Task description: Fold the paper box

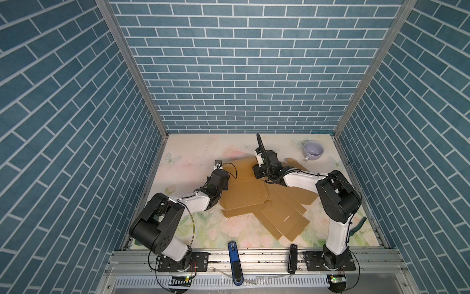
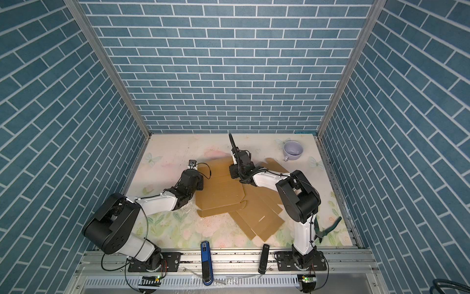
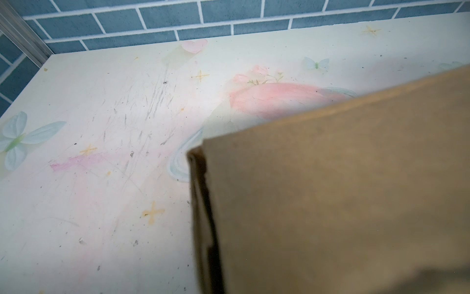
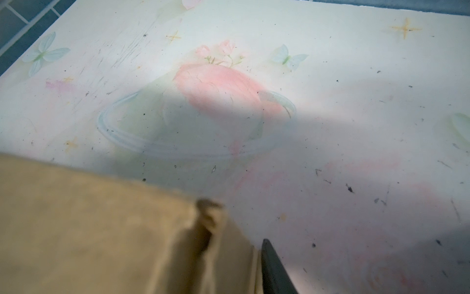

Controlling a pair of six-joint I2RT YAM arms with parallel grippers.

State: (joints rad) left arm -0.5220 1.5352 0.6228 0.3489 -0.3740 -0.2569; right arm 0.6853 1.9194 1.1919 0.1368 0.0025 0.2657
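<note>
A: Main item, and where is it?
B: One paper box point(image 1: 244, 196), a brown card blank, lying largely flat at the middle of the table point(image 1: 188, 155). A flap point(image 3: 330, 191) at its far-left corner is raised.

A: And the arms?
B: Entry: left gripper point(image 1: 220, 170), at that same corner, closed tight. The flap hides its fingers, so a grip cannot be confirmed.
Entry: right gripper point(image 1: 256, 165), over the box's far edge. One dark finger point(image 4: 276, 267) shows just beside a creased fold. Its jaw width cannot be told.

A: Sundries?
B: One lilac cup point(image 1: 313, 150), far right corner, well apart from the box. One pair of green-handled pliers point(image 1: 357, 226), near the right arm's base.
</note>
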